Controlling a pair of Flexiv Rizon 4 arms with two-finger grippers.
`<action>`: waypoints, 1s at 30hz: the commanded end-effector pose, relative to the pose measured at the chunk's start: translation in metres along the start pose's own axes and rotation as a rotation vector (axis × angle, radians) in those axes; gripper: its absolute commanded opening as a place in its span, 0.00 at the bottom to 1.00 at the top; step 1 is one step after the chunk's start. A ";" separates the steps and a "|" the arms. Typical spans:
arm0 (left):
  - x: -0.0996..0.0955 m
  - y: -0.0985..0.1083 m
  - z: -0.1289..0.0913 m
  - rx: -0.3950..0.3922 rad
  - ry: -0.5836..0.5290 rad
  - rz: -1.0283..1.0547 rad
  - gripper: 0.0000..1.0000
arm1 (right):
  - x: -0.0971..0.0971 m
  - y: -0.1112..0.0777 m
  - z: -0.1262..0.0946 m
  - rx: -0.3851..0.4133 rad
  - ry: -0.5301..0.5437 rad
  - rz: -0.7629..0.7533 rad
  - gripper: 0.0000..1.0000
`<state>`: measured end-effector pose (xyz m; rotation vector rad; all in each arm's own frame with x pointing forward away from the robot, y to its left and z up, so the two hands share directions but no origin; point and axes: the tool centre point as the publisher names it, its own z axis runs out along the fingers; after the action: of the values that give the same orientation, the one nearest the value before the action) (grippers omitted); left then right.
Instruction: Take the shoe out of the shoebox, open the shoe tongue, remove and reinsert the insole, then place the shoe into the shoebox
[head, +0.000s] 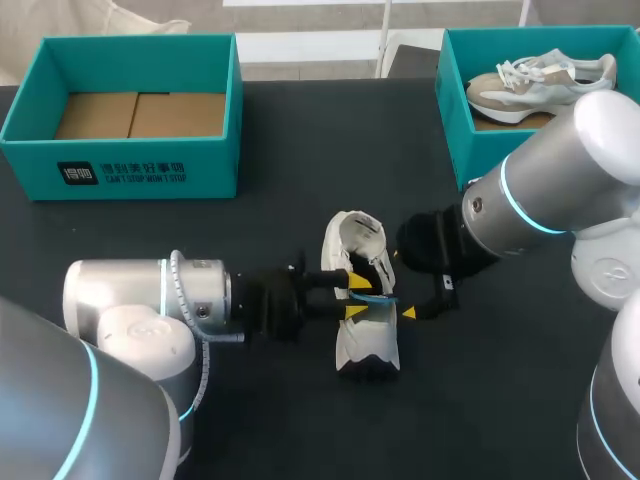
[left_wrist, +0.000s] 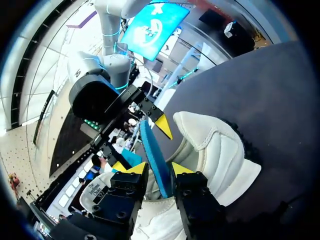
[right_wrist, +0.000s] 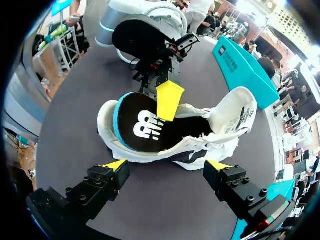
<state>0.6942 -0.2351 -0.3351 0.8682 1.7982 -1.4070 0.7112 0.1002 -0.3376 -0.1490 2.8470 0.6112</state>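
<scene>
smooth leather shoe (head: 365, 345), matt insole (right_wrist: 140, 125), matt table (head: 480, 400)

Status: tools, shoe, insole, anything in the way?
Left tool slightly open around insole, partly out of shoe. Right tool open, shoe just ahead. Shoe on table, tongue folded back. Both tools close together at the shoe.

Head cam overhead fr behind; both wrist cams close on shoe (head: 368, 345)

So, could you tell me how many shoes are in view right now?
2. One white shoe lies on the table near its middle, its insole between the left gripper's parted fingers. The other shoe sits in the teal shoebox at the far right. None looks hidden.
</scene>
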 end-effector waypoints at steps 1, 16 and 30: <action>0.001 -0.012 -0.008 0.005 -0.005 0.002 0.39 | 0.001 0.000 0.001 0.001 -0.003 0.000 1.00; 0.009 -0.030 -0.002 0.052 0.030 -0.008 0.16 | 0.001 0.000 0.001 0.001 -0.003 0.000 1.00; 0.021 -0.001 -0.001 -0.028 0.093 0.015 0.00 | 0.001 0.000 0.001 0.001 -0.003 0.000 1.00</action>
<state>0.6793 -0.2290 -0.3492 0.9454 1.8657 -1.3580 0.7112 0.1003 -0.3376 -0.1490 2.8470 0.6112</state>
